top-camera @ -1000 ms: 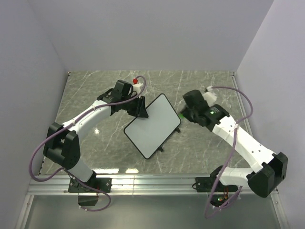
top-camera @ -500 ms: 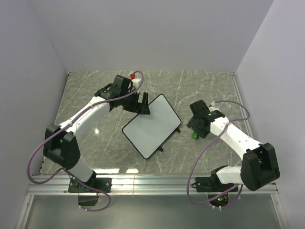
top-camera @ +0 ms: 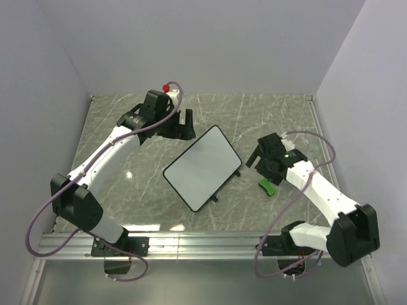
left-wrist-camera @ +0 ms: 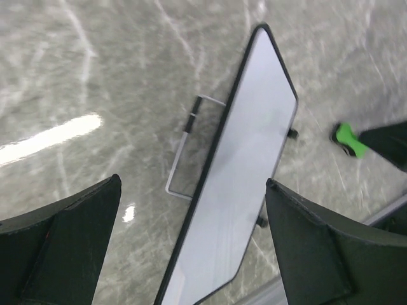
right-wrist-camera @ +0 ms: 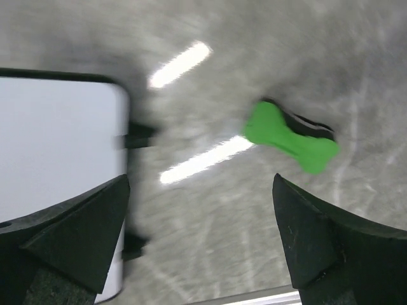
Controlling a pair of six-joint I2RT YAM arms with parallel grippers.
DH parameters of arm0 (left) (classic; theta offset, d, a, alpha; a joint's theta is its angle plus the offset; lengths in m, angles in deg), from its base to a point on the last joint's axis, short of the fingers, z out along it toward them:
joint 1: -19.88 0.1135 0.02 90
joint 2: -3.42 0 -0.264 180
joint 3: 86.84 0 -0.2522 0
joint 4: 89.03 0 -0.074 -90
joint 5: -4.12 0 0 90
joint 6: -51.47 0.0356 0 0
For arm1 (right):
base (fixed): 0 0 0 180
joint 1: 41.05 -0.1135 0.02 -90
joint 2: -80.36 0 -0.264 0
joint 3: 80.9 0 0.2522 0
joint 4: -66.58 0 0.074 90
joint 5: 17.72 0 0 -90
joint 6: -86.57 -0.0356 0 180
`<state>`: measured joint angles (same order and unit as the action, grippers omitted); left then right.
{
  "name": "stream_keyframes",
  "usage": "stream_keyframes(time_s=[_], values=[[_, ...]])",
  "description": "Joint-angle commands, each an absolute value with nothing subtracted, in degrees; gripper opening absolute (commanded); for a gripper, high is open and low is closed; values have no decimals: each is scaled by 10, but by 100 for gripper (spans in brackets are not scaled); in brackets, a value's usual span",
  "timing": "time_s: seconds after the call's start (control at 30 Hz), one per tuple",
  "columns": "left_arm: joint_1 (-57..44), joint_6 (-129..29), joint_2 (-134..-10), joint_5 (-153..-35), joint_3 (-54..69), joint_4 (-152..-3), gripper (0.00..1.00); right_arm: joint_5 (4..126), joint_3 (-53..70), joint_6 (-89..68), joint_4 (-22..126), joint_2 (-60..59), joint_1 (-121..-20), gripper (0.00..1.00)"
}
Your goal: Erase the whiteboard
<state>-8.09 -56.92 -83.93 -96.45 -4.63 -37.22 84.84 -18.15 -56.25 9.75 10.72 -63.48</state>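
The whiteboard point(top-camera: 202, 166) lies tilted in the middle of the table, its white face blank inside a thin black frame. In the left wrist view the whiteboard point(left-wrist-camera: 254, 159) runs between my fingers, below them and apart. My left gripper point(top-camera: 185, 124) is open, just off the board's back-left edge; nothing sits in the left gripper point(left-wrist-camera: 194, 184). The green eraser point(top-camera: 267, 186) lies on the table right of the board. My right gripper point(top-camera: 254, 159) hovers open beside it, holding nothing. The right wrist view shows the eraser point(right-wrist-camera: 289, 140), the board's corner point(right-wrist-camera: 57, 146) and the open right gripper point(right-wrist-camera: 200, 181).
A thin wire stand point(left-wrist-camera: 181, 159) sticks out from under the board's left edge. Small black feet point(right-wrist-camera: 137, 135) show at the board's right edge. A metal rail point(top-camera: 203, 241) runs along the table's near edge. Walls close in on the left, back and right.
Both grippers opened. The left one let go of the board's back-left edge and rose a little. The right one dropped the green eraser onto the table and pulled away from the board.
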Motion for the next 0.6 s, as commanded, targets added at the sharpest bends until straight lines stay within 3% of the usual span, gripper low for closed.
stream_keyframes(time_s=[0.0, 0.13, 0.33, 0.57], values=[[-82, -600, -796, -880, -66, -380, 99, 825, -89, -521, 94, 179, -634, 100], [-82, -629, -762, -783, -80, -380, 99, 725, -5, -468, 142, 247, -634, 100], [-81, -681, -725, -653, -61, -384, 99, 733, 88, -446, 173, 282, -630, 100], [-80, -694, -698, -578, -62, -376, 99, 719, 95, -386, 180, 331, -631, 100]])
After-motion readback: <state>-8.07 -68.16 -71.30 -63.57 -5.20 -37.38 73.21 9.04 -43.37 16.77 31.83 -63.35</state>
